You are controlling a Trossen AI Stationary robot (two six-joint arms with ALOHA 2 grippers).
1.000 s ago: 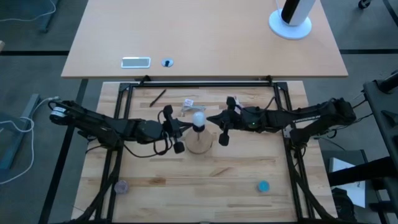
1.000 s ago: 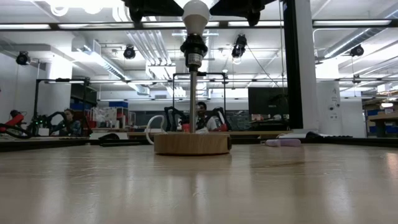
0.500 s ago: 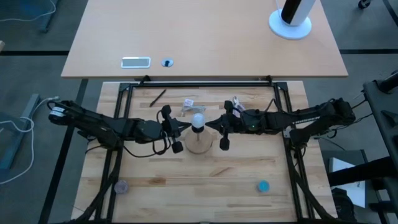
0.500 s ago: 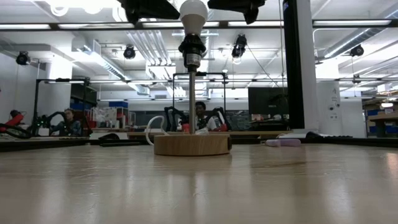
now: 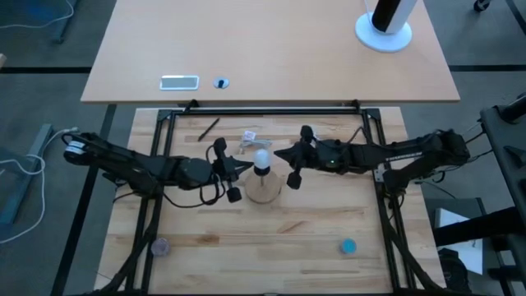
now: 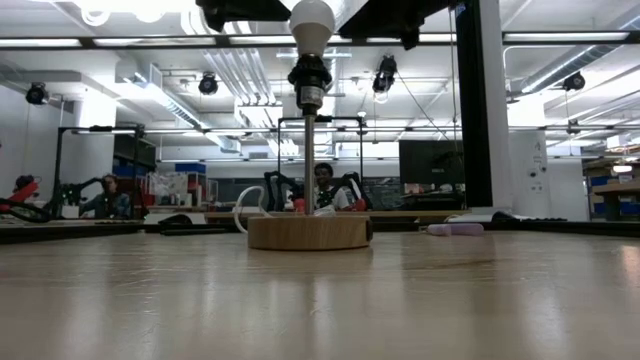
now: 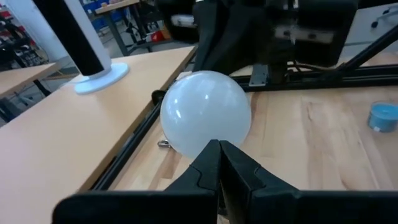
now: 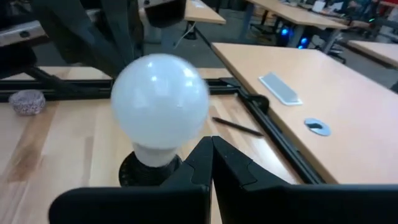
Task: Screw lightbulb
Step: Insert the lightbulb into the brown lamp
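High view: the lightbulb (image 5: 261, 158) stood upright in the black socket above the round wooden disc (image 5: 263, 190), mid-desk (image 5: 271, 247). The left end effector (image 5: 244, 165) was on the bulb's left, fingers pressed together to a point, gripping nothing. The right end effector (image 5: 278, 156) was on its right, likewise closed to a point and empty. Contact with the glass could not be told. A white cord with a tag and a dark pen (image 5: 208, 128) lay behind the disc, and a blue cap (image 5: 348, 245) lay near the front right. Low view: the bulb (image 6: 312, 18) sat in the socket (image 6: 310, 72) on a thin stem over the disc (image 6: 308, 231), with dark arm parts at either side above; people sat in the room behind. Left wrist view: the closed fingertips (image 7: 217, 149) pointed at the bulb (image 7: 205, 115), with only a thin seam between them; the blue cap (image 7: 382, 116) was beyond. Right wrist view: the fingertips (image 8: 208, 146) met just under the bulb (image 8: 160, 99), which sat in its socket (image 8: 140, 169); the pen (image 8: 236, 127) lay behind.
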